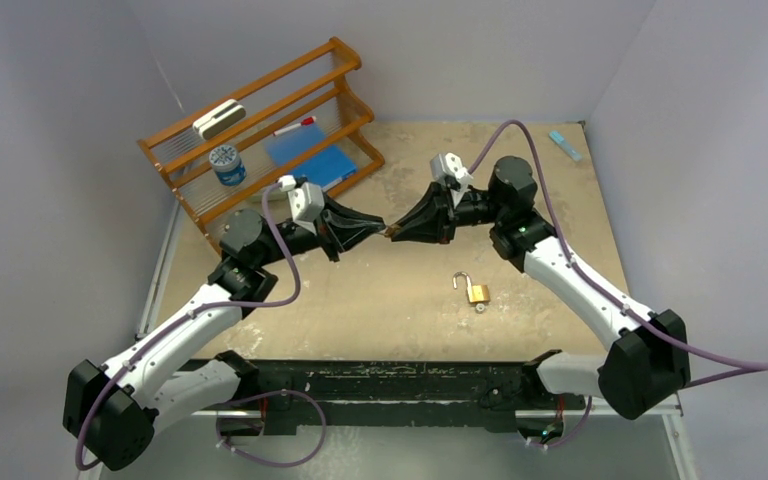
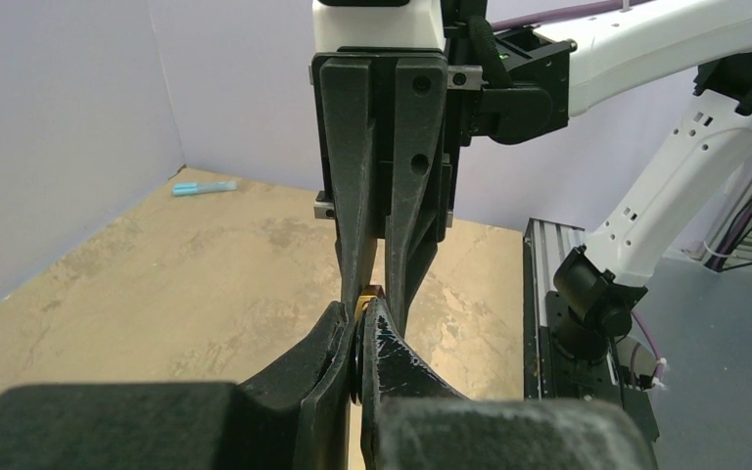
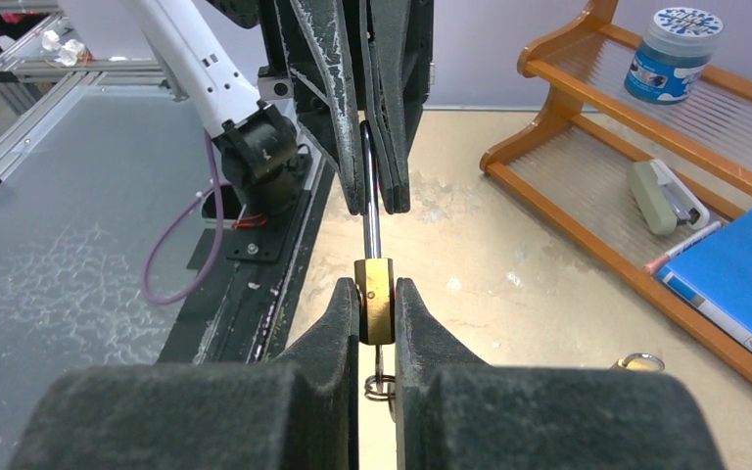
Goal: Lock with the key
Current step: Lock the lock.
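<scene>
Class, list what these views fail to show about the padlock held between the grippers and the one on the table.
Right wrist: any key under the held padlock hidden; only a ring shows.
Right wrist: table padlock behind the right gripper finger.
Left wrist: only a brass sliver shows past the left gripper.
Top view: grippers bury that padlock.

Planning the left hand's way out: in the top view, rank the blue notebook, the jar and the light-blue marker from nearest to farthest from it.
1. Blue notebook, on the rack just behind the left hand.
2. Jar, on the rack, farther left.
3. Light-blue marker, far right corner.
</scene>
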Available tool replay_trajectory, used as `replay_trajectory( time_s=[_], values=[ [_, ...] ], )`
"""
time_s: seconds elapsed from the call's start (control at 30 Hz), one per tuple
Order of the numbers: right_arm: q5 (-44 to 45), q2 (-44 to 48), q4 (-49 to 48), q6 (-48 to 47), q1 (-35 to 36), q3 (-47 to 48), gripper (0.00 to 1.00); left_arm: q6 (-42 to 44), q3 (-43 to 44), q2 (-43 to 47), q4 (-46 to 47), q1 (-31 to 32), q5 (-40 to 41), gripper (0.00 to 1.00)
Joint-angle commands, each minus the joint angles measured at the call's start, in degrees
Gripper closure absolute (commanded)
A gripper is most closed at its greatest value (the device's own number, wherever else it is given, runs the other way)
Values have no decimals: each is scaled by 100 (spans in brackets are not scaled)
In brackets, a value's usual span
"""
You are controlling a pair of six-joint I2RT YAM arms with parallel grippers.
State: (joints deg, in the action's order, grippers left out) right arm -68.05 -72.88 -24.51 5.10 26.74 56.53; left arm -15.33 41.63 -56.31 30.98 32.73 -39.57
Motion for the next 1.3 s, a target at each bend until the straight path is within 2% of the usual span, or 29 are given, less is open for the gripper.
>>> replay_trajectory(
  time_s=[0.0,0.17,0.5,0.53,0.6,0.7,0.77,0.93,1.27],
  values=[
    [-72,228,81,111,-415,204,100,246,112,-37,111,-153,-196,100],
    [-122,255,113,85,-415,208,100,250,267,-236,-99,-153,-573,100],
    [-182,223,254,79,-415,367,100,304,273,-204,-114,-153,-223,100],
    [-187,222,275,66,-412,367,96,295,281,-193,-98,-153,-142,100],
    [-183,207,280,51,-410,350,78,278,271,-129,-65,-154,14,100],
    [-220,166,272,58,-415,369,58,163,214,-28,120,-153,271,100],
    [-235,165,280,61,-410,361,51,50,162,23,329,-154,377,100],
    [-231,166,178,89,-415,229,43,-58,88,143,594,-153,574,100],
    [-269,-52,-522,499,-413,156,39,-286,96,36,874,-153,365,100]
  ],
)
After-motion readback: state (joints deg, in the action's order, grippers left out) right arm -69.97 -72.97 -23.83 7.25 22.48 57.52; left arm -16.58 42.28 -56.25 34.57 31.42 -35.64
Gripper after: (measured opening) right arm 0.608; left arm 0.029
